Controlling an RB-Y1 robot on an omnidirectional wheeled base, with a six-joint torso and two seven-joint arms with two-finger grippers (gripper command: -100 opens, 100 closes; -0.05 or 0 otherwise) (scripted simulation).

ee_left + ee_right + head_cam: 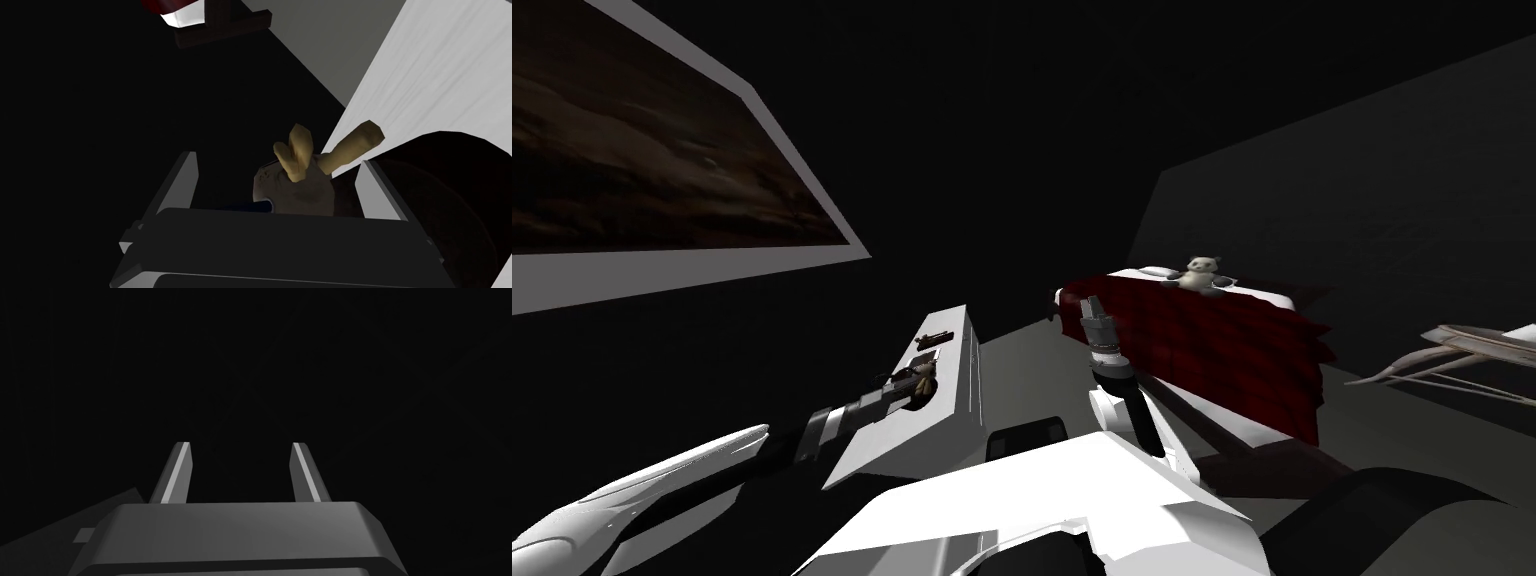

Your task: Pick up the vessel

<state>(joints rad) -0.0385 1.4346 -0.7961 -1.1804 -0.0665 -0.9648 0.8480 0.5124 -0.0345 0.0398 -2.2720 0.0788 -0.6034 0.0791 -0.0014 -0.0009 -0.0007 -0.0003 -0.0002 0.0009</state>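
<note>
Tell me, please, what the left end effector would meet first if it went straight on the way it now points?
Most likely the tan vessel, which sits within the open left end effector, close to its body; exact depth is hard to judge.

Left arm extended forward, left end effector (279, 159) spread wide; right end effector (239, 444) held forward, fingers parted.

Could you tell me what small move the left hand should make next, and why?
Probably close the left hand on the tan vessel. The vessel sits between the open fingers, close to the hand's dark body and nearer one finger than the other, and neither finger seems to press it. Closing should secure it before any lift.
</note>
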